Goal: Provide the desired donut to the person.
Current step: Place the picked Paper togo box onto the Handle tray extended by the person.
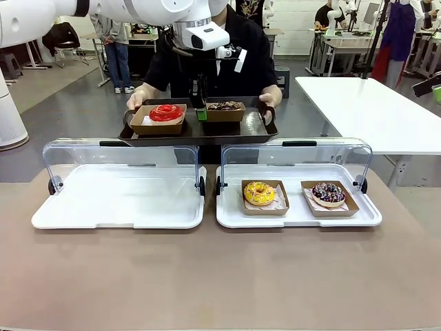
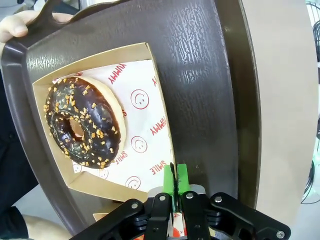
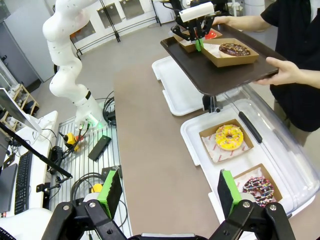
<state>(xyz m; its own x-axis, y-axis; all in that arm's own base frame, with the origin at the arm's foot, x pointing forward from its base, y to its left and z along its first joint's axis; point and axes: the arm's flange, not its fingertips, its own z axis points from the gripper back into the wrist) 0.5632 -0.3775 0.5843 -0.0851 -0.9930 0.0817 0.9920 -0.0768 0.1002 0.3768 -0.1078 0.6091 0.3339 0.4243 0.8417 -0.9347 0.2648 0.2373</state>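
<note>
When viewed from the front, find the chocolate donut [image 1: 225, 105] in its brown card box [image 1: 225, 114] on the dark tray [image 1: 172, 134], held out at both ends by the person [image 1: 255, 69] beyond the far side of the worktop [image 1: 207, 276]. Beside it, toward the robot's left, a red donut [image 1: 166, 112] in a box of its own. Left gripper [image 1: 201, 114] down at the near left corner of the chocolate donut's box. Nearer, on the right-hand white tray [image 1: 296, 221], a yellow donut [image 1: 259, 193] and a sprinkled donut [image 1: 329, 194], each boxed.

From the left wrist, look straight down on the chocolate donut [image 2: 82, 127], nut-crumbed and glossy, lying on printed paper [image 2: 145, 100] inside the box [image 2: 100, 55]. Green pads [image 2: 182, 175] at the box's rim; cannot tell whether the jaws pinch the card or have let go.

From the right wrist, right gripper [image 3: 170, 187] well back over the worktop's near side, jaws spread wide with nothing between. Farther off, the chocolate donut [image 3: 235, 49] on the dark tray [image 3: 215, 80] with the left gripper [image 3: 199, 44] at its box.

Judged light and soft, with sticky glaze that smears and crumbs that shed. Best taken by the box wall, never by the donut. Thin card likely to flex, so keep level and pinch gently
</note>
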